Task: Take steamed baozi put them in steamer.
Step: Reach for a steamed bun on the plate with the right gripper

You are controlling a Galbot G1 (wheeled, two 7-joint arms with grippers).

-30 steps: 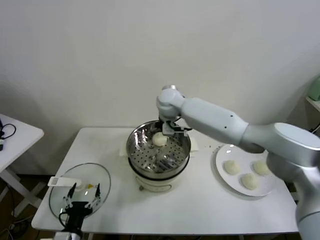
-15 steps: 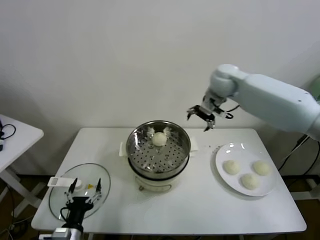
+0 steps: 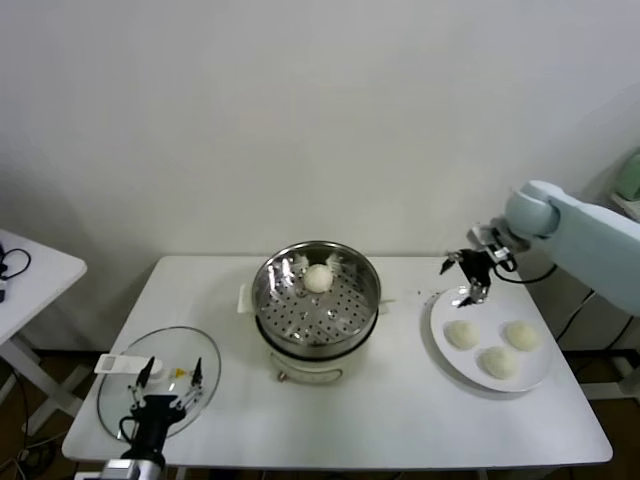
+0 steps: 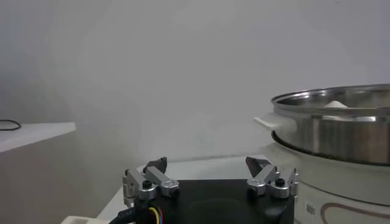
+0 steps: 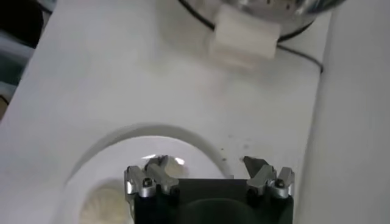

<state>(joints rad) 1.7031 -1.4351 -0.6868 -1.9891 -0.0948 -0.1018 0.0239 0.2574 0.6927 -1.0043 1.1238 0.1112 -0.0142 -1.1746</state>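
One steamed baozi (image 3: 318, 278) lies on the perforated tray at the back of the steamer (image 3: 258, 292), a shiny steel pot on a cream base at mid-table. Three more baozi (image 3: 461, 334) (image 3: 521, 335) (image 3: 499, 362) rest on a white plate (image 3: 445, 306) at the right. My right gripper (image 3: 462, 282) hangs open and empty well above the plate's far left rim. Its wrist view shows the gripper (image 5: 206, 161), the plate's rim (image 5: 183, 135) and one baozi (image 5: 100, 205) below. My left gripper (image 3: 170, 378) stays parked, open, at the front left.
A flat glass lid (image 3: 120, 395) lies under the left gripper at the table's front left corner. The steamer's side handle (image 5: 244, 39) and a black cord (image 5: 304, 58) lie beyond the plate. A white side table (image 3: 30, 270) stands at far left.
My right arm has swung from over the steamer to the right and down, ending above the plate. The baozi stays in the steamer. The left arm is unmoved.
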